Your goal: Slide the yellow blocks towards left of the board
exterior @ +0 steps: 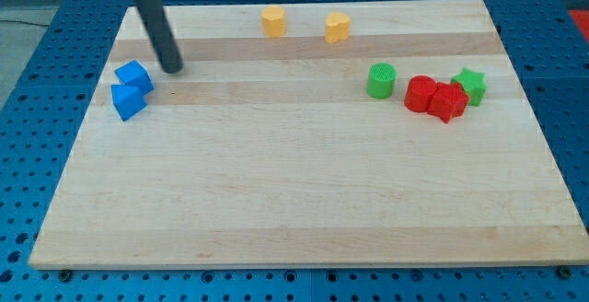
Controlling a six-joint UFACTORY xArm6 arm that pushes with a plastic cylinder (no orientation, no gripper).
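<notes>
Two yellow blocks sit near the view's top edge of the wooden board (304,182): a yellow hexagonal block (272,21) and, to its right, a yellow heart-like block (337,27). My tip (172,68) is at the upper left of the board, well to the left of both yellow blocks. It stands just right of and slightly above a blue cube (133,75), apart from it.
A second blue block (128,100) touches the blue cube from below. At the right are a green cylinder (381,80), a red cylinder (421,94), a red block (448,101) and a green star (470,85), clustered together.
</notes>
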